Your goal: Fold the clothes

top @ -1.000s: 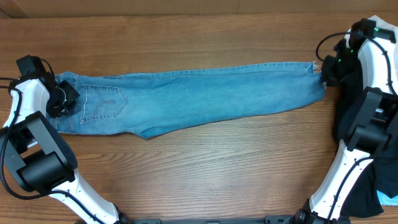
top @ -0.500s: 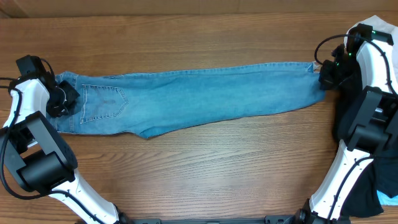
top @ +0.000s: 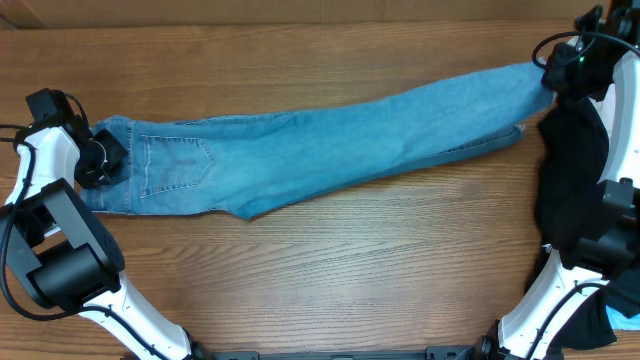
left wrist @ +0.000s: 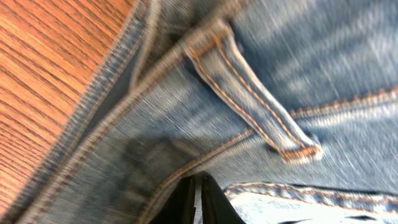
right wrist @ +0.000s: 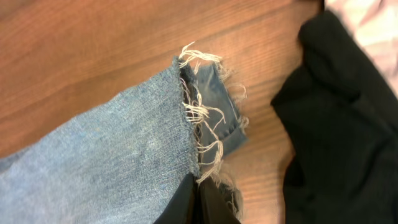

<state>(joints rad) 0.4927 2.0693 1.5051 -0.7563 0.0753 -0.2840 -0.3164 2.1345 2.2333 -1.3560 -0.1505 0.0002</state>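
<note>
Ankle end's up! Since a second ago it has swung off the wood toward the far edge, my right jaws snapping shut on the frayed hem (right wrist: 198,124). The jeans (top: 320,140) lie stretched along the worktop (top: 350,270), waist at the left, legs running right; whether both leg layers are in that grip I cannot tell. My left jaws are pinched narrow on denim at the waistband (left wrist: 106,130), near a belt loop (left wrist: 249,93). The black garment (top: 575,190) lies just beside the hem. I reckon the leg is being straightened: next, lay the hem back down at the right, clear of that black cloth.
</note>
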